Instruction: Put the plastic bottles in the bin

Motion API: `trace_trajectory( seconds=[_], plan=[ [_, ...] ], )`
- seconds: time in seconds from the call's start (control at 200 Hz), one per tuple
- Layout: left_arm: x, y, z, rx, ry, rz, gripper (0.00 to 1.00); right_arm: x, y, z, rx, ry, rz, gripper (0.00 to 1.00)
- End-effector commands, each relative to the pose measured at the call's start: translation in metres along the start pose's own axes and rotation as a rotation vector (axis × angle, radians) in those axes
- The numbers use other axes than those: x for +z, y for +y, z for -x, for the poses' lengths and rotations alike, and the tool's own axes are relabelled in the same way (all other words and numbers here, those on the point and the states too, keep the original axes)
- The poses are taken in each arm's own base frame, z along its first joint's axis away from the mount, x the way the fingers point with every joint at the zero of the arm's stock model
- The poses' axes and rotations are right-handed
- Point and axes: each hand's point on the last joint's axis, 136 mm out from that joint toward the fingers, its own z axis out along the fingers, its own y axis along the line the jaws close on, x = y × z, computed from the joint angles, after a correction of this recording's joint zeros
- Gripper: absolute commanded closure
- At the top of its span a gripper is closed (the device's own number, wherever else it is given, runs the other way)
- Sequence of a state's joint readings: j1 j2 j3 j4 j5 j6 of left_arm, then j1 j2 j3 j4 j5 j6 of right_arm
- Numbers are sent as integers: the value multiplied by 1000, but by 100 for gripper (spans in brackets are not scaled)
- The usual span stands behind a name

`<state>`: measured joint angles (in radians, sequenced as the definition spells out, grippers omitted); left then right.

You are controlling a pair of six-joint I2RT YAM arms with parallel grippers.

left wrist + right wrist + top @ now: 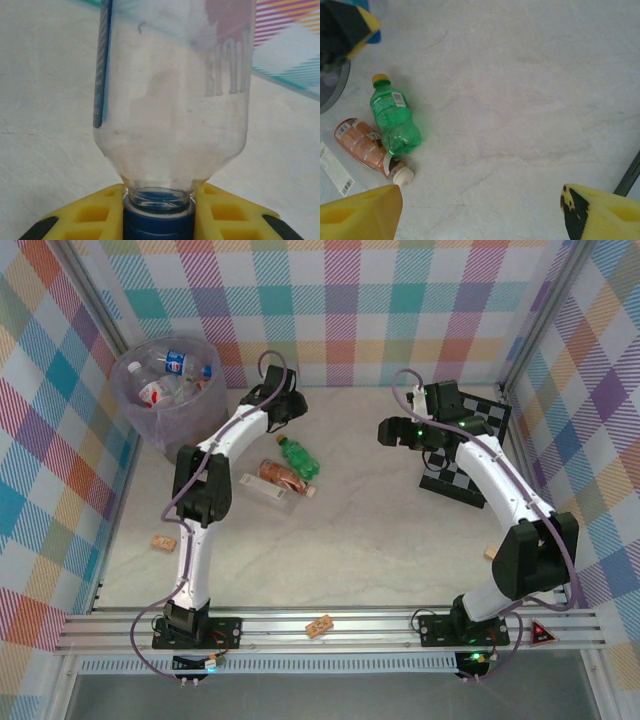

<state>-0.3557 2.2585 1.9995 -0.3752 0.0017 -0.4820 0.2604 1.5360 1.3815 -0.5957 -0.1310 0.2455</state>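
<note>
My left claw is clenched on the neck of a clear bottle. Its yellow fingers press in from both sides just above the blue cap. In the left wrist view the bottle rises out of the claw, cap end nearest the lens. Its body takes up the middle and top of the frame, with a dark label strip down its left edge and a faded reddish print at upper right. In the top view this claw sits left of centre in the upper part of the frame, to the right of the bin and not over its rim.

My right claw is released. Its two yellow fingers stand wide apart at the lower corners of the right wrist view, with only bare table between them.

At the left of that view a green bottle with a yellow cap lies on its side. An amber bottle lies just below it, and the two look to be touching. A white barcode label sits at the frame's left edge, next to the amber bottle.

The bin stands in the upper left of the top view with several bottles inside. A checkerboard sits at upper right behind the right arm, and a small wooden block lies at the table's left side.
</note>
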Motion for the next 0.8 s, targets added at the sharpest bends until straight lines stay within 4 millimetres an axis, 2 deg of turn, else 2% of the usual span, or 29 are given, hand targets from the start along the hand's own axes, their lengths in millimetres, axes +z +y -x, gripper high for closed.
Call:
trace_trajectory(
  seconds=[0.0,0.19,0.26,0.415,0.475,0.63,0.735,0.795],
  plan=[
    [-84,-53,32,97,-60,-137,99,-12,0,-6,-12,-2,-1,17],
    [-171,-62,43,200,-73,-141,100,-20,1,-10,-7,-9,5,17],
    [-205,-59,47,238,-79,-119,100,-21,1,-13,-1,-7,10,17],
    [-261,-38,56,221,6,-129,100,-22,2,-19,3,1,23,17],
    [-279,-24,64,190,13,-133,100,-22,3,-22,3,5,25,17],
    [-315,36,82,94,24,-88,100,-24,4,-30,1,22,41,17],
    [-323,79,92,45,22,-11,100,-27,5,-35,1,29,48,17],
    [-324,96,97,37,17,23,100,-29,6,-37,1,30,54,17]
  ],
)
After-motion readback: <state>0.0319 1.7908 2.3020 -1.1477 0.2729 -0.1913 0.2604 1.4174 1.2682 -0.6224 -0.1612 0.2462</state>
